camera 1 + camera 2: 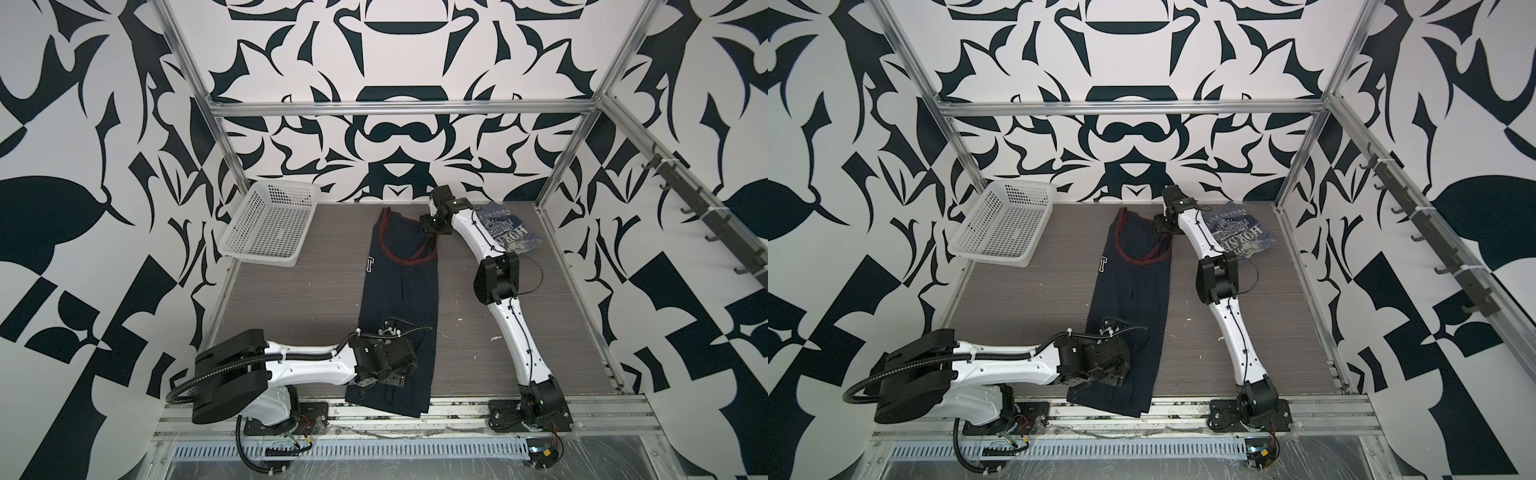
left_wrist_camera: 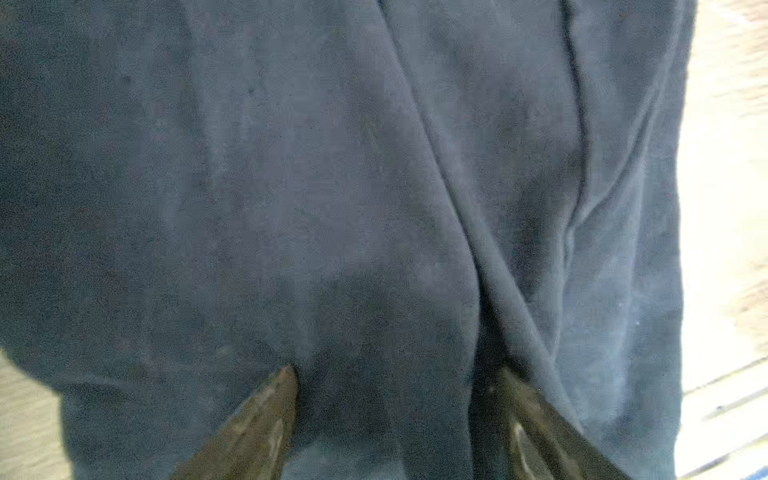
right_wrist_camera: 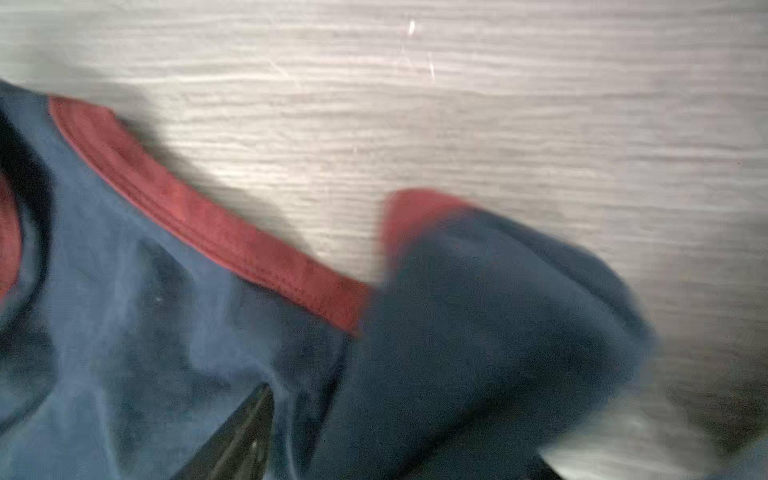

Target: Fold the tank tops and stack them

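The big navy tank top (image 1: 399,291) is lying long and thin down the middle of the table (image 1: 299,299), from the upper middle of both top views to the lower middle. It looks folded in from its sides, so I think the next fold goes end to end. The left hand (image 2: 397,370) is sitting on the bottom part of this top, at the lower middle. Its fingertips (image 2: 282,386) are standing wide apart with flat cloth between them, not pinching it. The right hand (image 1: 429,227) is reaching to the other end, at the upper middle, right by the red trim (image 3: 208,220). Its wrist view is blurry and cloth is bunching over the hand, so I cannot tell if it is wide or pinching. I think one hand is at each end so the top can be folded in half. The slate-blue tank top (image 1: 513,228) is waiting at the upper right, partly under the right arm. The white basket (image 1: 262,258) is sitting at the upper left.
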